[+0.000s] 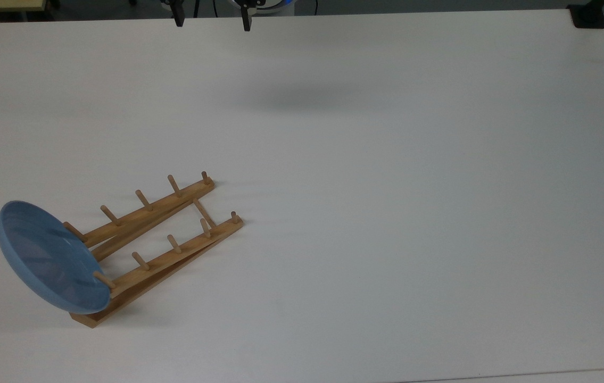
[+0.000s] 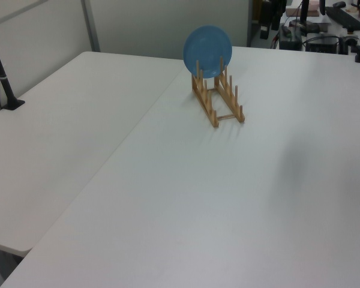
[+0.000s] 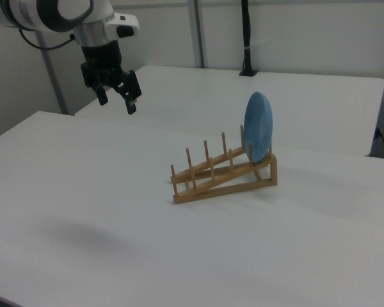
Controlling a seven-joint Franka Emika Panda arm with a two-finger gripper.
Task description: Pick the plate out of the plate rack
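A: In the right view, the black two-finger gripper (image 3: 117,97) hangs high at left, fingers spread, holding nothing.

B: The round light-blue plate (image 3: 258,126) stands upright in the light-brown wooden peg rack (image 3: 223,173), well apart. Reaching it seemingly comes next.

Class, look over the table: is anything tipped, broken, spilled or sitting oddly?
Nothing stands out. The plate stands on edge at the raised end of the rack, held by its pegs. The open gripper hangs well away from both.
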